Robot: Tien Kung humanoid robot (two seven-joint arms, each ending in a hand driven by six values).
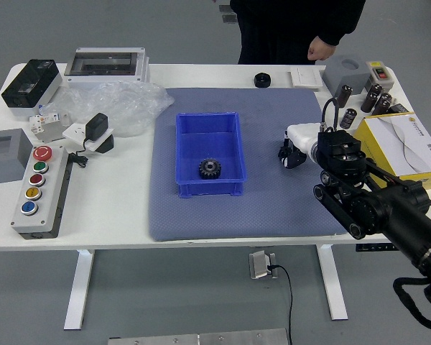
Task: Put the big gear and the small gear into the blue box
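- The robot's right hand (300, 139) is reaching in low over the blue-gray mat (273, 208), its white back facing up and its black end pointing toward the table; whether it is grasping anything or hanging loose cannot be told from this view.
- The black toothed gear (210, 169) is lying left of the hand and somewhat nearer the robot, inside the blue box (210, 190), close to the box's near wall; which of the two gears it is cannot be told.
- The blue box is sitting on the mat, left of the hand and apart from it.
- The yellow box (368, 136) is resting to the hand's right, partly behind the right arm.
- A black round piece (262, 80) is lying beyond the hand and to its left, near the table's far edge.
- The gray button panel (47, 208) is standing well to the hand's left.
- A person's hand (321, 49) is hanging beyond the robot hand, past the table's far edge, not touching the task's things.
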